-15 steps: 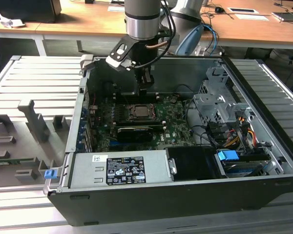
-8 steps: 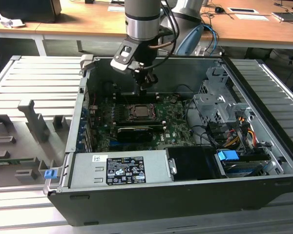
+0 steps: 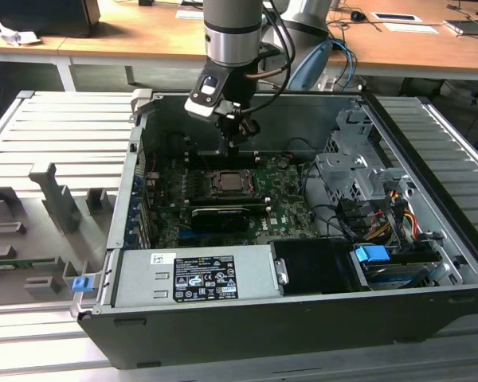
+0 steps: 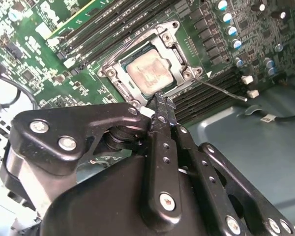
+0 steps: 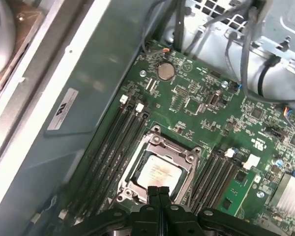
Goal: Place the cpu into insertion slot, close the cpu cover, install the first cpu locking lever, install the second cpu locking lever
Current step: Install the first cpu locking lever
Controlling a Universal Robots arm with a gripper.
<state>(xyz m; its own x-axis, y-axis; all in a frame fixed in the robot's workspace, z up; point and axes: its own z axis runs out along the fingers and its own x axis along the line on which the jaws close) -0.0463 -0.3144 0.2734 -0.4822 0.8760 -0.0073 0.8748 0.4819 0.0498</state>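
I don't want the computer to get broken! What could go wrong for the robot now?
Two things might. The gripper, shut, hangs close over the edge of the cpu cover; a push slightly off could scrape the cpu showing through its window. The thin locking lever sticks out past the cover beside the memory slots; it could slip off the gripper and spring back.

The cpu (image 5: 157,173) within the cpu cover (image 5: 173,146) window, memory slots (image 5: 113,147) on either side, inside the computer case (image 3: 303,326).
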